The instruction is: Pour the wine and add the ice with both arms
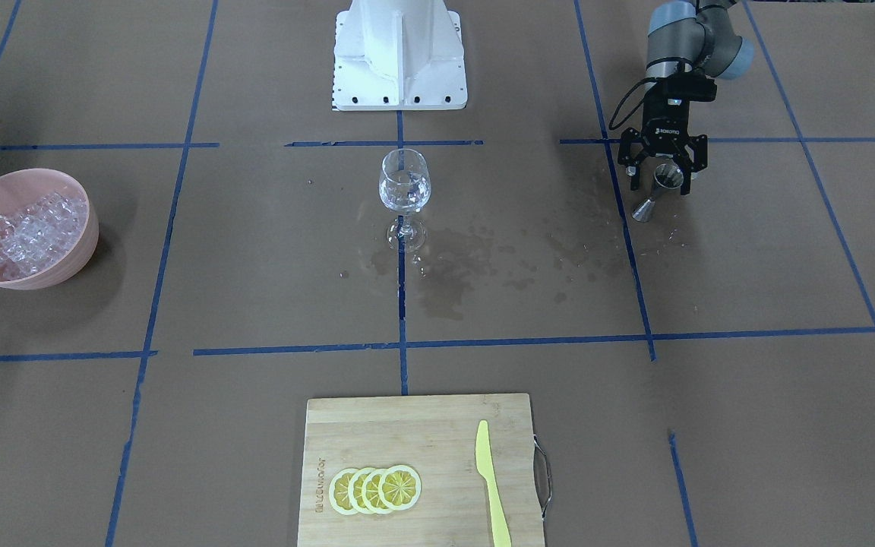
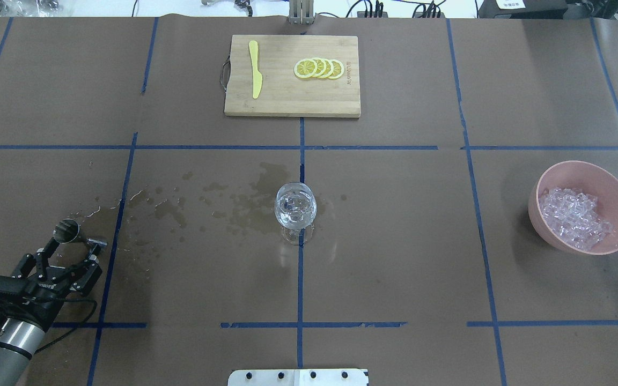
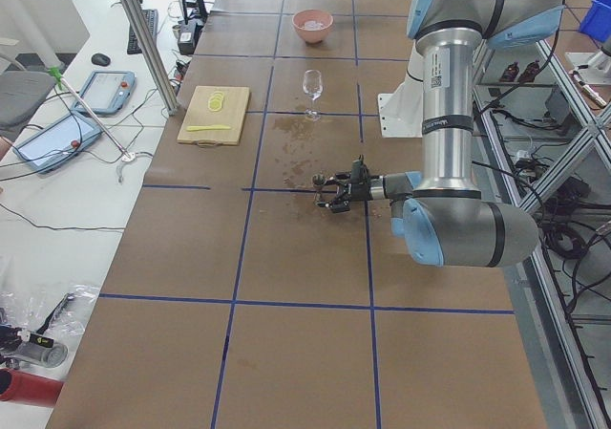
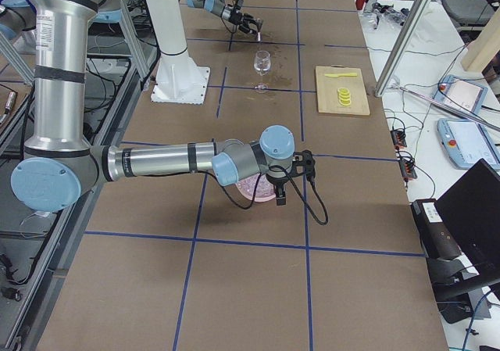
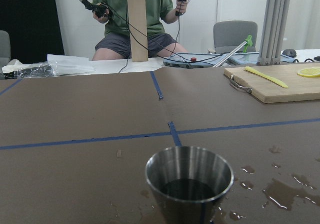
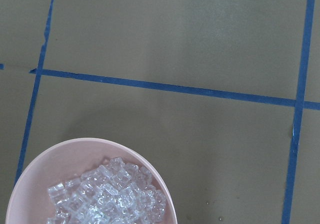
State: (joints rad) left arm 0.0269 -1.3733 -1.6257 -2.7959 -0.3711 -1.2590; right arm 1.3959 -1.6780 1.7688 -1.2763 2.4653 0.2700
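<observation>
A clear wine glass (image 1: 405,182) stands upright mid-table, also in the overhead view (image 2: 295,206). My left gripper (image 1: 661,182) is open, its fingers either side of a steel jigger (image 1: 665,186) standing on the table. The overhead view shows the gripper (image 2: 74,244) and the jigger (image 2: 66,230) too. The left wrist view shows dark liquid in the jigger (image 5: 189,181). The ice (image 2: 574,212) fills a pink bowl (image 2: 582,166). My right gripper (image 4: 281,191) hangs over that bowl; it is open. The right wrist view looks down on the ice (image 6: 107,199).
A wooden cutting board (image 2: 287,102) with lemon slices (image 2: 319,68) and a yellow knife (image 2: 255,69) lies at the table's far side. Wet stains (image 2: 234,206) spread between the jigger and the glass. A white pedestal (image 1: 399,57) stands at the robot's base.
</observation>
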